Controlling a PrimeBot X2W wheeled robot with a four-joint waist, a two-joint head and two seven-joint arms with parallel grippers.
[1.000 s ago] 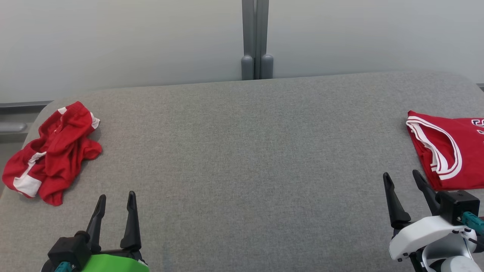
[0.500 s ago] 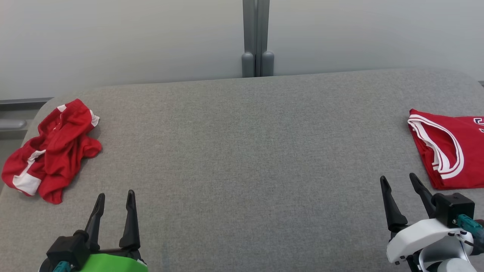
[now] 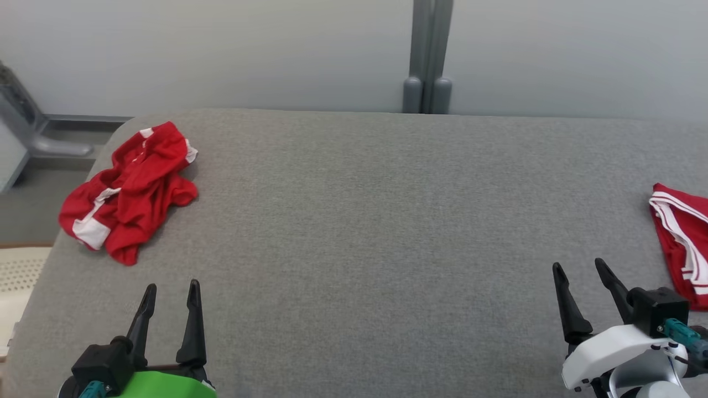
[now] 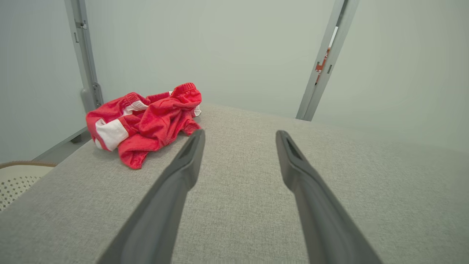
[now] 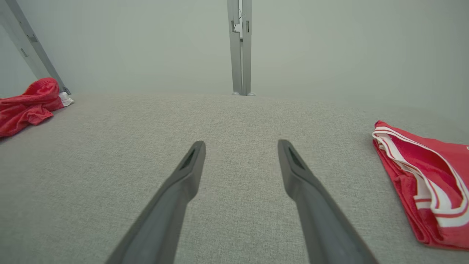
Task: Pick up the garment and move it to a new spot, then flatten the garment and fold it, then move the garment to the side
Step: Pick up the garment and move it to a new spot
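A crumpled red garment with white patches point(image 3: 128, 190) lies near the far left corner of the grey table point(image 3: 365, 210). In the left wrist view this garment point(image 4: 146, 121) sits ahead and to the left of the fingers. My left gripper point(image 3: 170, 288) hovers open over the front left of the table, well short of the garment, with nothing between its fingers. At the front right my right gripper point(image 3: 578, 266) is open and empty too.
A folded red jersey with white trim point(image 3: 683, 240) lies at the table's right edge, just right of my right gripper, and shows in the right wrist view point(image 5: 428, 179). A grey post point(image 3: 427, 55) stands behind the table. A pale perforated basket point(image 3: 16, 276) sits off the left edge.
The camera has turned left, so the whole scene shifted right in the head view. Both grippers stay open and keep their places at the bottom corners.
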